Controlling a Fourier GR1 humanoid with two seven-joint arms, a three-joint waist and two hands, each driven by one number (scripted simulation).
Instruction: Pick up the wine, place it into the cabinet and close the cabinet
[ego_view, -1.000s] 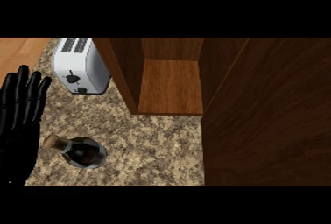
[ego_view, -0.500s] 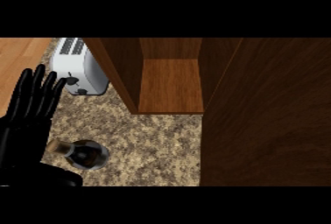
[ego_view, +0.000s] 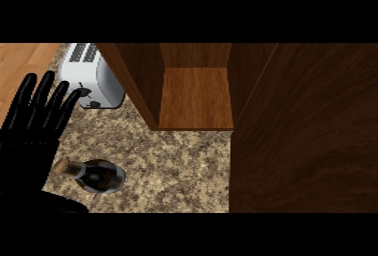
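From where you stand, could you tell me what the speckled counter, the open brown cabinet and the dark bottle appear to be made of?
The speckled beige-brown counter looks like polished granite, judging by its mottled grain. The open brown cabinet appears to be finished wood, with visible streaked grain on its shelf and walls. The dark wine bottle seems to be glossy glass, with a tan stopper that is probably cork.

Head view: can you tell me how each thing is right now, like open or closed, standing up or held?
Wine bottle: standing upright on the counter, corked, not held.
Cabinet: open, its shelf bare.
Cabinet door: swung out wide at the right.
Toaster: standing on the counter, its slots hold nothing.
Left hand: open, fingers straight, beside the bottle, not gripping it.
Right hand: not in view.
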